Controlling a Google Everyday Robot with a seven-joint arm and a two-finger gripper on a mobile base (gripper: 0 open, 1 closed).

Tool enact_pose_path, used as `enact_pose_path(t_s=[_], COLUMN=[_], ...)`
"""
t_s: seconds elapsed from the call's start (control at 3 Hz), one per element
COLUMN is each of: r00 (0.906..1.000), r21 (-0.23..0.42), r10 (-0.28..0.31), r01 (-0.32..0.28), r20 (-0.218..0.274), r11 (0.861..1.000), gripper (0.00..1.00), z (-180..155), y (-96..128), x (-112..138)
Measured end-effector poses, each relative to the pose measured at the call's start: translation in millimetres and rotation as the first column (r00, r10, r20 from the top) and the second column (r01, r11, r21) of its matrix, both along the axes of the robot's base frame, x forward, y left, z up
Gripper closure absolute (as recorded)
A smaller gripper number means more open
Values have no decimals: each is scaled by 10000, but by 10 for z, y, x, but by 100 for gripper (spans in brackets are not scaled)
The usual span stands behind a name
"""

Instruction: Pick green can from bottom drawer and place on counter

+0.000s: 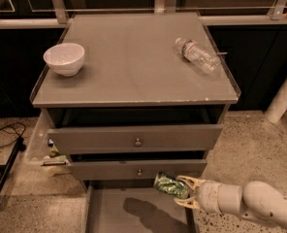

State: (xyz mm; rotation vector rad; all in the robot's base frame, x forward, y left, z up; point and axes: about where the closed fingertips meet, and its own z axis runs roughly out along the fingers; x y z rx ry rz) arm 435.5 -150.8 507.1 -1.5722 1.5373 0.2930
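Observation:
The green can (170,185) is shiny and mottled green, lying sideways in the air above the open bottom drawer (109,212). My gripper (184,192) comes in from the lower right on a white arm and is shut on the can's right end, holding it near the middle drawer's lower edge. The can's shadow falls on the drawer floor below. The counter (129,62) is the broad grey top of the cabinet, well above the can.
A white bowl (64,58) sits on the counter's left side. A clear plastic water bottle (198,55) lies on its right side near the edge. Two upper drawers with round knobs (137,141) are slightly open. A black cable (5,135) lies on the floor left.

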Motion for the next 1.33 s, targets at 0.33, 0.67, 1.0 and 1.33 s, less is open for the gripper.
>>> enact_pose_path(t_s=[0.33,0.67,1.0,1.33], r00=[9946,9866,9762,9761], r21=[-295,-621,-908,-910], r10=[704,1139,1326,1329], r01=[-683,-1072,-1184,-1186], r20=[757,1168,1716,1720], r11=[9972,9923,9888,9888], gripper=[100,100,100,100], z=[639,1274,1992,1996], y=[42,27,-29,-28], x=[-68,24,173,174])
